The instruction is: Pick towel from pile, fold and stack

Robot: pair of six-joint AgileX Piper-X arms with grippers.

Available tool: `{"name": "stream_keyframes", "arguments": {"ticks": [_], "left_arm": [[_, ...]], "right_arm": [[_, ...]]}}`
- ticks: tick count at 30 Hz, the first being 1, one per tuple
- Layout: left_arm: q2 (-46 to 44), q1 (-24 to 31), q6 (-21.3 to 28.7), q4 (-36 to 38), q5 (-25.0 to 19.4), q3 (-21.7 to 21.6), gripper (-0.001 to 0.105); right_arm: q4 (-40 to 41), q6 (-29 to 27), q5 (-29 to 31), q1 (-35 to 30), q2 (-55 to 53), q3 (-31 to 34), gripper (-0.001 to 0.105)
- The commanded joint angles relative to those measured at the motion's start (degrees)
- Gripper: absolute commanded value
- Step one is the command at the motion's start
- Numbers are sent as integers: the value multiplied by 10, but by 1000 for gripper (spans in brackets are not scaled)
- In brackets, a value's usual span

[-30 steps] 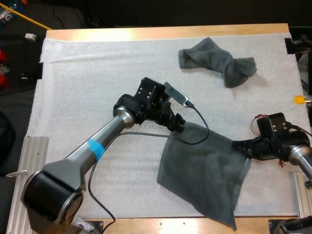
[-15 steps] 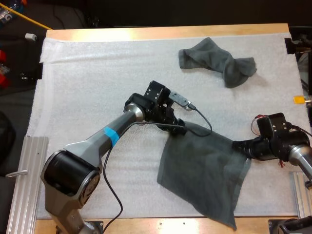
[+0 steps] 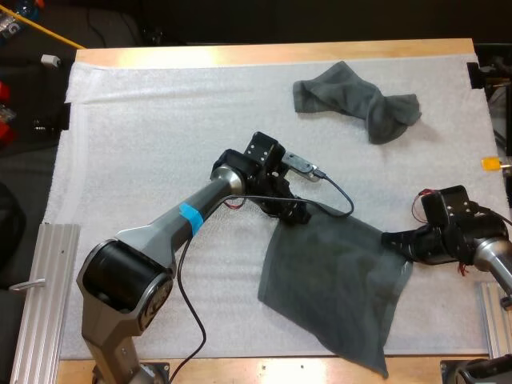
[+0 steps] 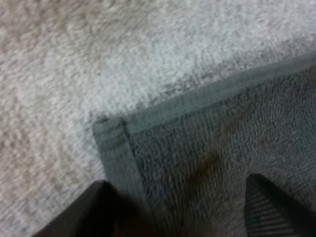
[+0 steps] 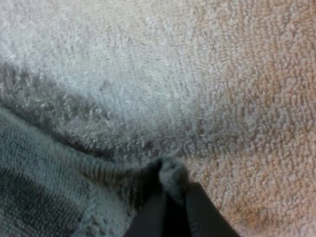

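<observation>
A dark grey-green towel (image 3: pixel 332 292) lies spread flat on the white mat near the front right. My left gripper (image 3: pixel 294 214) sits at its far left corner. In the left wrist view the gripper (image 4: pixel 177 200) is open, its two fingers (image 4: pixel 96 212) standing apart just above the hemmed corner (image 4: pixel 112 132) of the towel (image 4: pixel 217 148). My right gripper (image 3: pixel 394 240) is at the towel's right corner. In the right wrist view the right gripper (image 5: pixel 174 197) is shut on a pinched bit of the towel's edge (image 5: pixel 59 163). A second, crumpled towel (image 3: pixel 356 100) lies at the far right of the mat.
The white mat (image 3: pixel 160 144) covers most of the wooden table (image 3: pixel 240 54). Metal rails run along the front left (image 3: pixel 44 288) and front right (image 3: pixel 492 312). Bare mat stretches left of the flat towel and between the two towels.
My left gripper has moved mainly down, arriving at the flat towel's far left corner. The right gripper and both towels have stayed put.
</observation>
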Motion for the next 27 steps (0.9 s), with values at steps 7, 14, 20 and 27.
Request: {"name": "stream_keyframes", "arguments": {"ticks": [7,14,20,27], "left_arm": [[1,-32,-3,9,-28,-14,25],[-8,-33,12,60,-28,-74,0],[-75,-33,42,98,-58,-107,0],[-193,-33,49,114,-95,-108,0]], "right_arm": [[20,-1,-2,-2,-3,2,0],[18,-1,-2,-2,-8,0,0],[13,-7,25,-2,-65,-42,0],[27,-41,9,0,-143,-144,0]]}}
